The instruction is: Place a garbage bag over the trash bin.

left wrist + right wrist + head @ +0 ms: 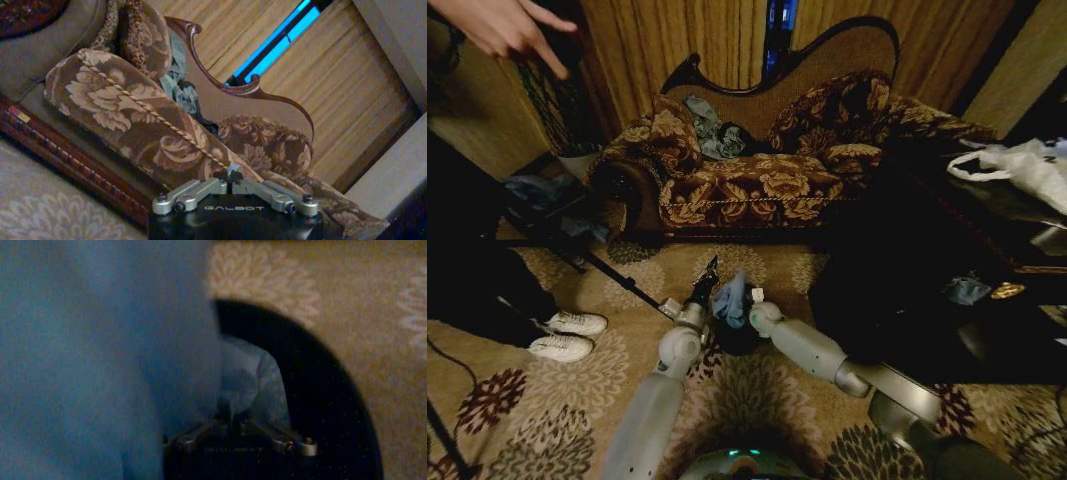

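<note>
A: Start on the left. What is your left end effector (706, 276) doing?

B: It sits at about eleven o'clock from the trash bin (735, 338), just beside it and raised toward the sofa (757, 180). In your left wrist view the fingers (235, 176) are pressed together with nothing between them, so it is clenched on nothing, and it looks parked.

A: And the middle?

B: The garbage bag (730, 298) stands bunched over the bin's mouth, on the carpet (597, 375) between your two arms. It looks lifted so the film can be lowered over the rim, though it doesn't look spread over the rim yet.

A: The right side?

B: Your right end effector (753, 300) is at about two o'clock from the bin, touching the bag. The right wrist view shows blue film draped in front of it and the black rim (320, 385) curving beyond; the fingers seem closed on the bag.
</note>
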